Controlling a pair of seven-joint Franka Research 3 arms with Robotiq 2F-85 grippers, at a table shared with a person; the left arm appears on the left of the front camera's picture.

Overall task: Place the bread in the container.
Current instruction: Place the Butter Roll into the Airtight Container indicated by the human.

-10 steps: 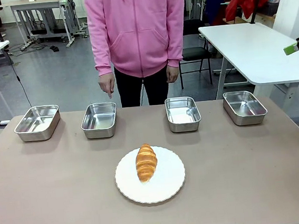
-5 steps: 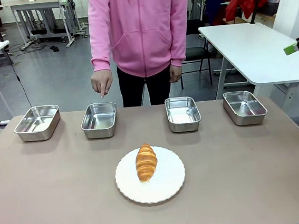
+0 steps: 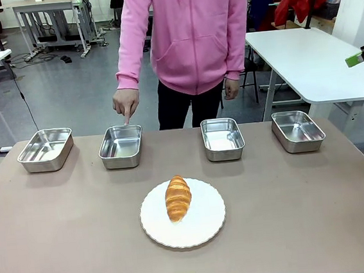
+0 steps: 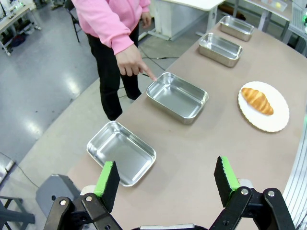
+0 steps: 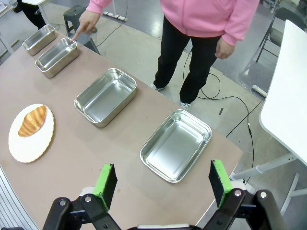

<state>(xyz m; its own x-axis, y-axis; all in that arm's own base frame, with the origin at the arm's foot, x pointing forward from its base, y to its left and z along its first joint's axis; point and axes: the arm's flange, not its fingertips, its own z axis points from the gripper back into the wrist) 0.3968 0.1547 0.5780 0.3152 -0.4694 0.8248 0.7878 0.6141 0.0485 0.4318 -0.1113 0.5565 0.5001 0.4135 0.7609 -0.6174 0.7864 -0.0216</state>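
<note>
The bread, a golden-brown croissant-shaped loaf, lies on a round white plate in the middle of the table. A person's hand points one finger down at the far rim of the container, the second steel pan from the left. In the left wrist view my left gripper hangs open and empty high above the table's left end, with the bread and the container far below. My right gripper is open and empty above the right end, the bread far off.
Three more steel pans stand in the same back row: one at the far left, one right of centre, one at the far right. The person in a pink hoodie stands at the far edge. The front edge of the brown table is bare.
The person has shifted to the right and leaned in, and the hand that was already pointing down at the second pan from the left now reaches closer to it. Bread and pans have not moved.
</note>
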